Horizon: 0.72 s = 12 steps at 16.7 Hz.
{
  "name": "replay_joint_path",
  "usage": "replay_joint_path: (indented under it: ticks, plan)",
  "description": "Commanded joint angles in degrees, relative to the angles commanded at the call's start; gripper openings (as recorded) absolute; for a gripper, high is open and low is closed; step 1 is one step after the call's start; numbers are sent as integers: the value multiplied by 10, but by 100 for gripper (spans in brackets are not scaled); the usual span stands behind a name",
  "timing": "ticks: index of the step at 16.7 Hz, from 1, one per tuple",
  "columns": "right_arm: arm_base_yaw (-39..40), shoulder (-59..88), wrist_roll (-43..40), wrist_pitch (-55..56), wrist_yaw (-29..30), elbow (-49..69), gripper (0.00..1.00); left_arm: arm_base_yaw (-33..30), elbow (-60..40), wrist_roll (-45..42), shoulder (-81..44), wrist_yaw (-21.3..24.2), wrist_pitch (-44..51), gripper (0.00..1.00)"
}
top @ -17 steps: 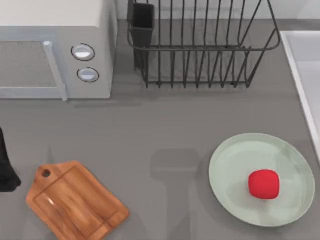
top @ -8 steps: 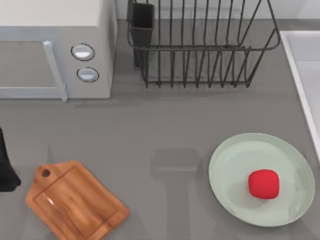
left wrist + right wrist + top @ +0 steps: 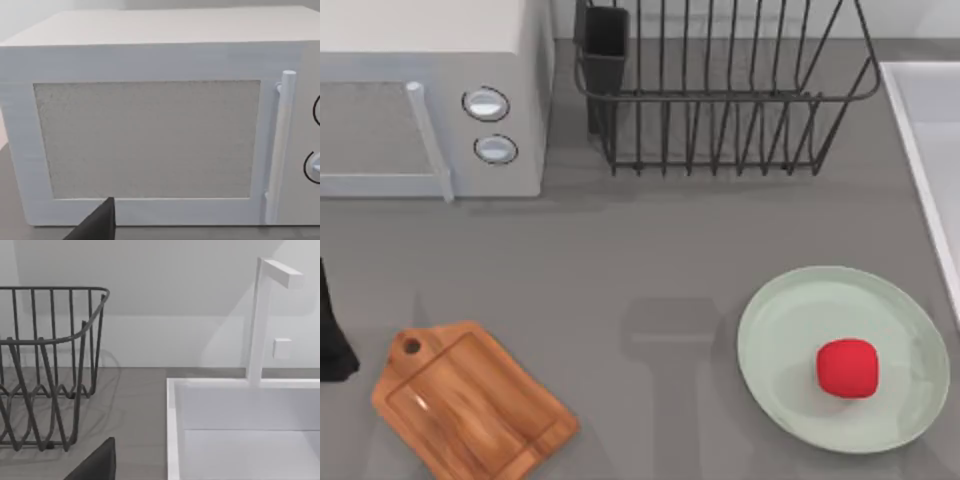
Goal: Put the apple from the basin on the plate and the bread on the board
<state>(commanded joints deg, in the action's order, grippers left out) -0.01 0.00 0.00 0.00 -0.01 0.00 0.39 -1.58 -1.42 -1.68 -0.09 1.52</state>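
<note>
The red apple lies on the mint-green plate at the table's right, close to the plate's middle. Nothing lies on the wooden board at the lower left. The basin runs along the right edge, and its white wall stands before the right wrist. The bread is out of view. A dark part of my left arm sits at the left edge beside the board. A dark tip of my left gripper faces the microwave door. A dark tip of my right gripper points between rack and basin.
A white microwave with its door shut stands at the back left. A black wire dish rack stands at the back middle. A white tap rises behind the basin.
The dark part of my left arm has edged slightly toward the left edge. The apple, plate and board have not moved.
</note>
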Motion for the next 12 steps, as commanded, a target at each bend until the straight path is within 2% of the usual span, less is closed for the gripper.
replay_joint_path:
  ticks: [5, 12]
  plan:
    - [0, 0, 0, 0, 0, 0, 100, 23, -122, -99, -143, 0, 101, 100]
    - [0, 0, 0, 0, 0, 0, 100, 68, -379, -298, -540, 1, 305, 100]
